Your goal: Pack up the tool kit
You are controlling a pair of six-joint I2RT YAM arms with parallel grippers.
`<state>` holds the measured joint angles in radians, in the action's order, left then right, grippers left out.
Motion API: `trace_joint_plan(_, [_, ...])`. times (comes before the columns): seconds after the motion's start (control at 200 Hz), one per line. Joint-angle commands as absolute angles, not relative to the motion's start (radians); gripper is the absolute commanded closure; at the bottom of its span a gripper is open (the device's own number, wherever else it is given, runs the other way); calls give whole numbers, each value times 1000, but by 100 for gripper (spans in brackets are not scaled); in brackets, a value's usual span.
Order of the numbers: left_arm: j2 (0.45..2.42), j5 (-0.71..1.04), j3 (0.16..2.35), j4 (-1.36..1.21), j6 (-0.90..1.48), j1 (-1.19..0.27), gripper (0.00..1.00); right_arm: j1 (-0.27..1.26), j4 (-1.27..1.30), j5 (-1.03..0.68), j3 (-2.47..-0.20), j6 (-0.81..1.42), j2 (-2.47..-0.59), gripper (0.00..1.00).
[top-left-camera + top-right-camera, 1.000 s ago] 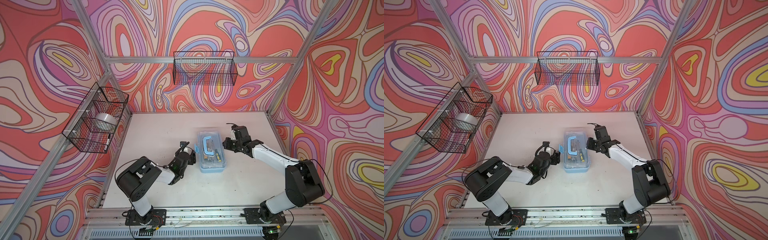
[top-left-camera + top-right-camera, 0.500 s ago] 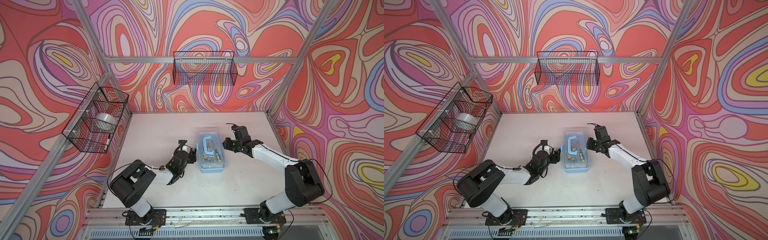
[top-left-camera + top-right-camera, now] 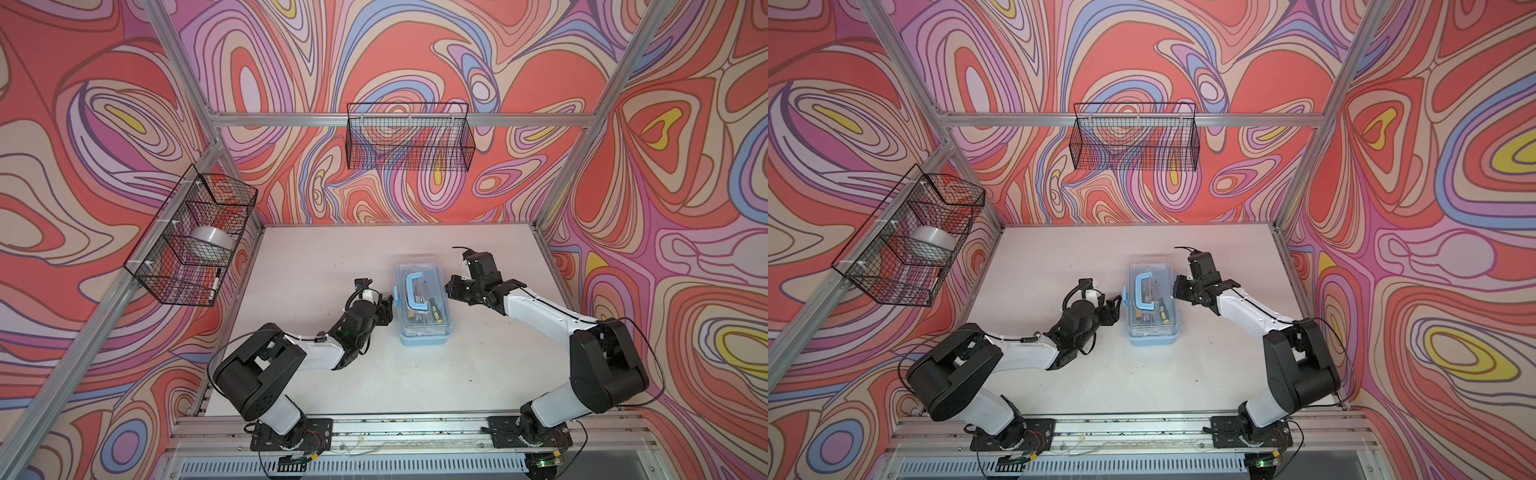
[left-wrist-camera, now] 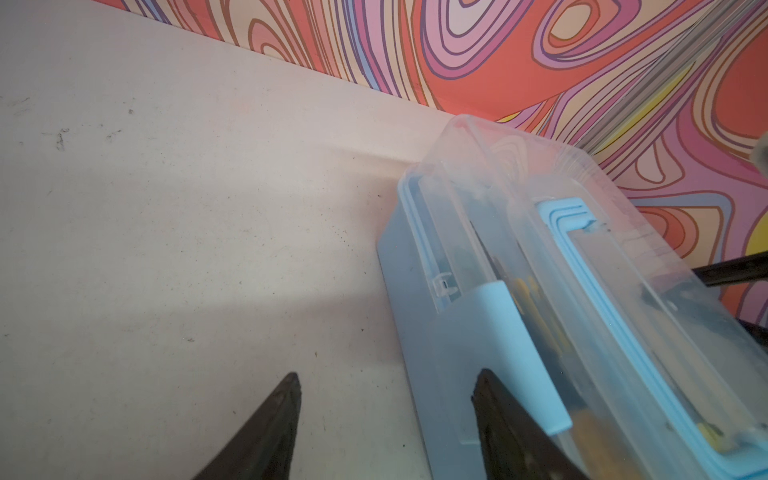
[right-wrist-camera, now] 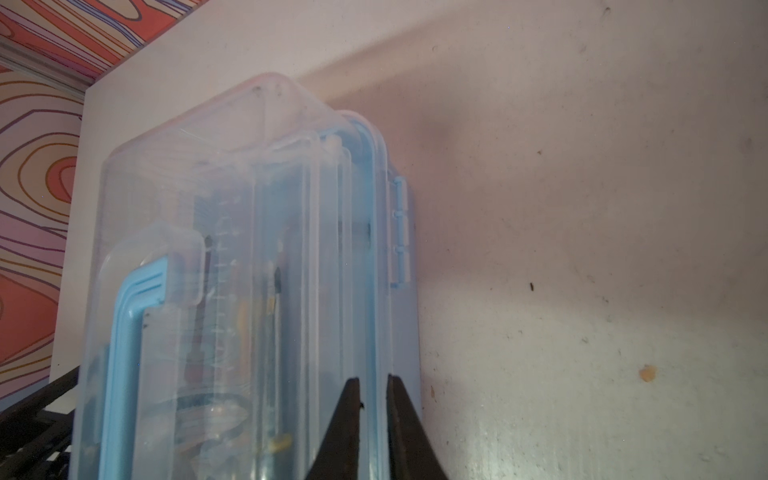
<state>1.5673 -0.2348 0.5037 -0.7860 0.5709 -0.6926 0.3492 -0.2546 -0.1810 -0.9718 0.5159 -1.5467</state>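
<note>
The tool kit (image 3: 423, 328) (image 3: 1152, 332) lies in the middle of the white table with its clear lid down and its light-blue handle (image 3: 415, 291) flat on top. Screwdrivers (image 3: 436, 306) show through the lid. My left gripper (image 3: 388, 305) (image 4: 386, 380) is open at the case's left side, one finger in front of the light-blue latch (image 4: 515, 345), the other over bare table. My right gripper (image 3: 451, 289) (image 5: 374, 380) is shut, its tips against the lid's rim on the hinge (image 5: 400, 232) side of the tool kit (image 5: 249, 187).
A black wire basket (image 3: 409, 141) hangs on the back wall. Another basket (image 3: 166, 286) on the left wall holds a tape roll (image 3: 208, 243) and a marker (image 3: 215, 284). Aluminium posts stand at the table's back corners.
My left gripper has moved up, and its jaws have narrowed a little beside the latch. The right arm and the case have not moved.
</note>
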Motion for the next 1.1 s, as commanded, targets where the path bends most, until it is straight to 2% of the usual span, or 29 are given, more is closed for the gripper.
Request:
trace_joint_plan(0.0, [1545, -215, 505, -779, 615, -687, 33, 365, -231, -238, -965, 517, -1558, 86])
trace_joint_plan(0.876, [1592, -131, 553, -859, 746, -686, 36, 365, -202, -246, -942, 531, -1574, 87])
trace_joint_plan(0.981, [1623, -101, 564, -881, 771, -687, 42, 365, -205, -244, -943, 527, -1577, 87])
trace_joint_plan(1.092, [1658, -86, 564, -921, 796, -687, 56, 365, -206, -244, -941, 529, -1577, 87])
